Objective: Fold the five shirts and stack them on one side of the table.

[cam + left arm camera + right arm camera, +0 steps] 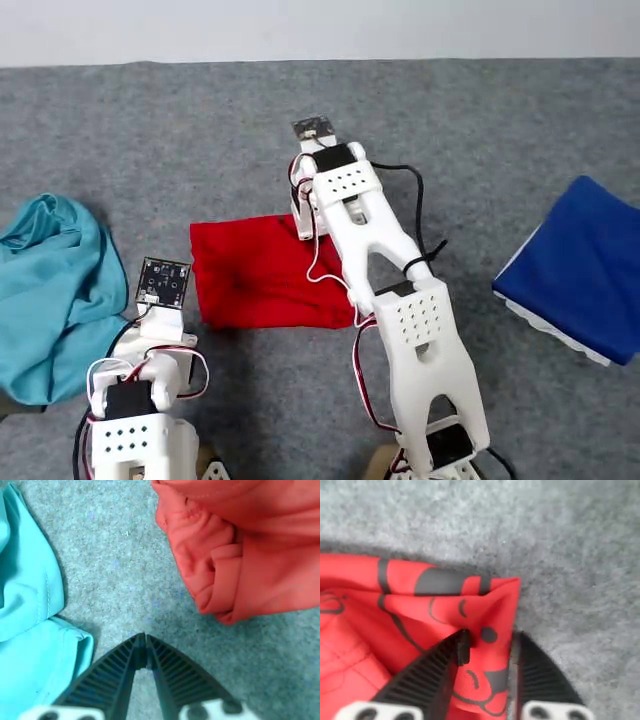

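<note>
My right gripper (490, 642) is closing on a corner of the red cloth shirt (260, 270) with black print, and the cloth sits between its two fingers. I cannot tell if it will hold one layer or all of them. The red cloth shirt lies folded flat on the grey felt table (200, 130). My left gripper (145, 642) is pressed shut with nothing in it, over bare felt just beside the red cloth shirt. A crumpled teal cloth shirt (50, 280) lies near, to the left of the red one. A folded dark blue cloth shirt (585, 265) lies well apart on its other side. I think the red one is light, soft and floppy. It may sag open if lifted by one corner, so I would pinch all layers at the edge.
</note>
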Tool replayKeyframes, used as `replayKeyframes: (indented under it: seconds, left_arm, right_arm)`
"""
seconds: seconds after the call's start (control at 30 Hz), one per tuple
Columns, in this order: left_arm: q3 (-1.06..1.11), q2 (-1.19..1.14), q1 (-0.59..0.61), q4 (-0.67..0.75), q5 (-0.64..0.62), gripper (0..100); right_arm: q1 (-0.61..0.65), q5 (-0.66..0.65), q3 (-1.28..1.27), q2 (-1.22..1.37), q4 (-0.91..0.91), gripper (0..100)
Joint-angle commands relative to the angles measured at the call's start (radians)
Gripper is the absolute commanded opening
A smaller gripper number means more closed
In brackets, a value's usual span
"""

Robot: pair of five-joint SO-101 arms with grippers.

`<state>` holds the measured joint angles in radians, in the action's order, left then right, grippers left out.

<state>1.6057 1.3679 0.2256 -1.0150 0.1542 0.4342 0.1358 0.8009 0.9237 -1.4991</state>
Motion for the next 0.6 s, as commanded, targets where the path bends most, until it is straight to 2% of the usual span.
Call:
replayKeyframes:
  seconds: [0.0,0.23,0.4,0.57]
  left_arm:
    - [-0.004,0.008,-0.006,0.017,-0.008,1]
    - [-0.004,0.008,-0.006,0.017,-0.008,1]
    - [-0.004,0.008,-0.006,0.017,-0.008,1]
    - [-0.004,0.008,-0.006,0.017,-0.008,1]
  right_arm:
    - [-0.004,-0.021,0.055,-0.005,-0.001,2.2]
    - [-0.111,-0.031,0.138,-0.005,-0.047,0.9]
    - [-0.217,-0.129,0.166,0.002,-0.048,0.9]
    - [-0.274,-0.167,0.166,0.002,-0.048,0.9]
